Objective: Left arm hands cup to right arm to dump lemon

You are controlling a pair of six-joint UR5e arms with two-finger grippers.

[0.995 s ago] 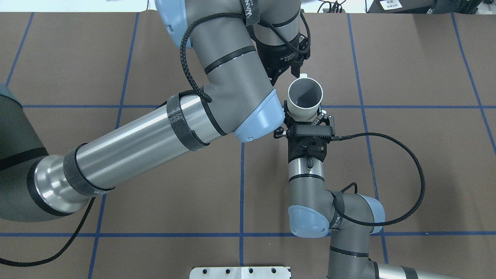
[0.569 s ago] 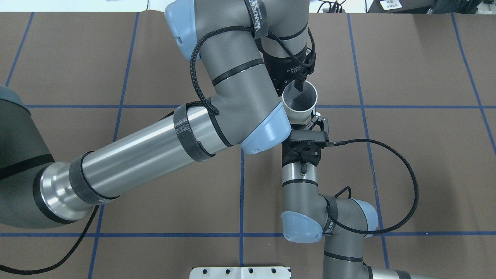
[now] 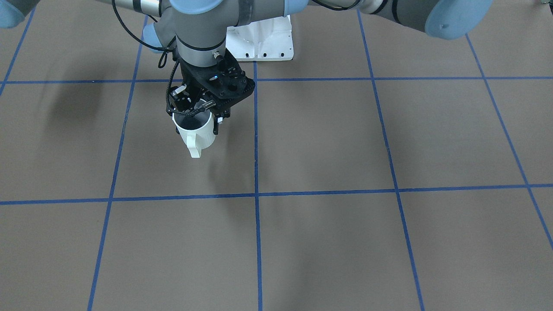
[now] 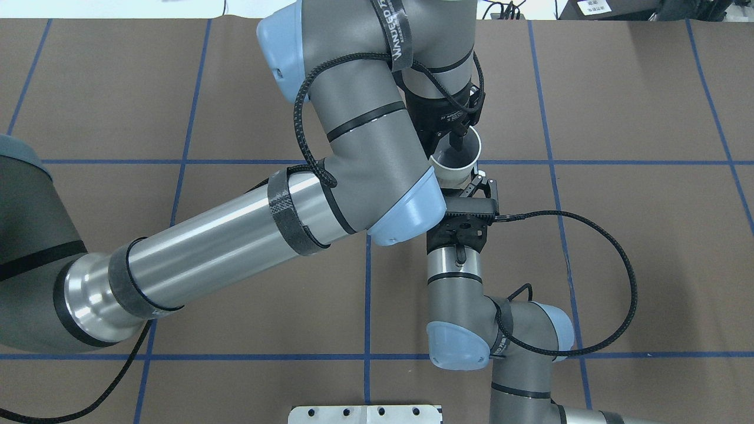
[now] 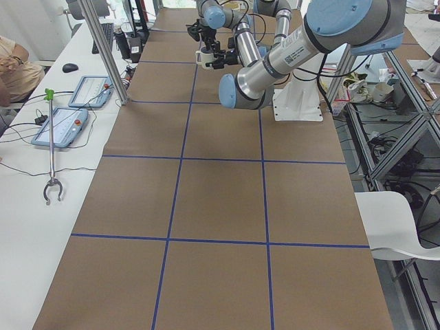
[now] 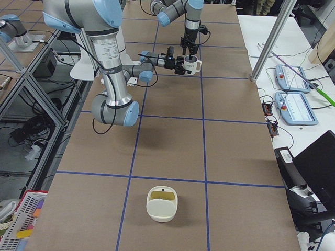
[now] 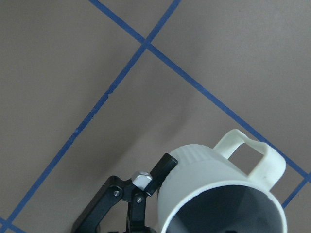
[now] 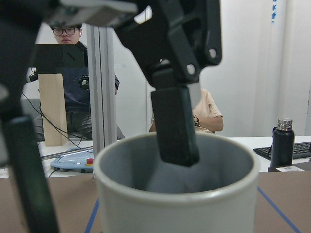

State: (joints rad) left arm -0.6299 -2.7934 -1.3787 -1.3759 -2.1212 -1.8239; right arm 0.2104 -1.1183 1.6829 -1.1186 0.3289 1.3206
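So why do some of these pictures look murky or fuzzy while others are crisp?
Right wrist view: the bright room behind turns the left gripper's fingers at the cup into dark silhouettes, the nearest one blurred. Front-facing view: even light, only soft shadows on the table. Overhead view: crisp, with glare streaks on the left arm's silver tube.

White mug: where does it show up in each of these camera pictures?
Front-facing: white mug upper left of centre.
Overhead: mug upper middle.
Exterior left: mug tiny, near the top, just left of centre.
Exterior right: mug upper middle.
Left wrist: mug bottom right.
Right wrist: mug fills the bottom.
Shared landmark: blue tape lines on the brown table.
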